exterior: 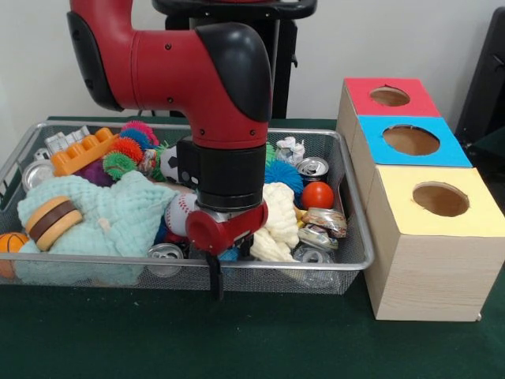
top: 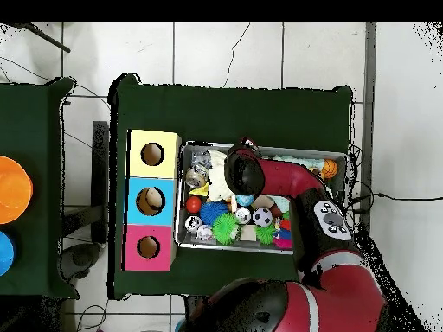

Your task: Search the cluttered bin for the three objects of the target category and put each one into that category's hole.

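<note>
The bin (exterior: 347,267) is a shallow silver wire-mesh basket packed with toys and cans; it also shows in the overhead view (top: 181,199). My gripper (exterior: 223,268) hangs low over the bin's front edge, beside a white lumpy toy (exterior: 278,221) and a baseball (exterior: 180,213). The arm's wrist (top: 245,171) hides it from above. Whether it is open or shut does not show. Three wood-grain boxes stand beside the bin, each with a round hole: red top (exterior: 389,96), blue top (exterior: 410,140), yellow top (exterior: 440,199).
In the bin lie a red ball (exterior: 317,194), crushed cans (exterior: 312,166), a teal cloth (exterior: 118,217), a burger toy (exterior: 52,222), an orange block (exterior: 83,150), spiky balls (exterior: 126,148) and a small basketball (exterior: 9,245). The green table (exterior: 260,339) lies in front.
</note>
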`<act>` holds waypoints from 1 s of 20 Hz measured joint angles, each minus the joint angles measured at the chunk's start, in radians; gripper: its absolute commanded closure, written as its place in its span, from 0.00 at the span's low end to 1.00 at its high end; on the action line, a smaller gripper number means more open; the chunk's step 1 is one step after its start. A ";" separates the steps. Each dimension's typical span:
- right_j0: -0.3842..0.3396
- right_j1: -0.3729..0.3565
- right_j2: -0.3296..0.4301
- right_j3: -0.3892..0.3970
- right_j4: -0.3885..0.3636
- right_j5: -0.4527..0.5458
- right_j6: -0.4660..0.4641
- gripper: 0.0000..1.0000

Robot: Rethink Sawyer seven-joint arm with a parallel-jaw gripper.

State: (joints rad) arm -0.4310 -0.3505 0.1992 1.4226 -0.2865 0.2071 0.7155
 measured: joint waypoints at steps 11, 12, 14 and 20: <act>0.015 -0.014 -0.021 0.008 0.000 -0.001 0.000 0.00; 0.020 -0.016 -0.026 0.008 0.000 -0.001 0.000 0.00; 0.023 -0.016 -0.029 0.008 0.000 -0.001 0.000 0.00; 0.037 -0.018 -0.043 0.008 0.001 -0.001 0.000 0.00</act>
State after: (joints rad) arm -0.3941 -0.3688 0.1557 1.4310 -0.2857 0.2059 0.7157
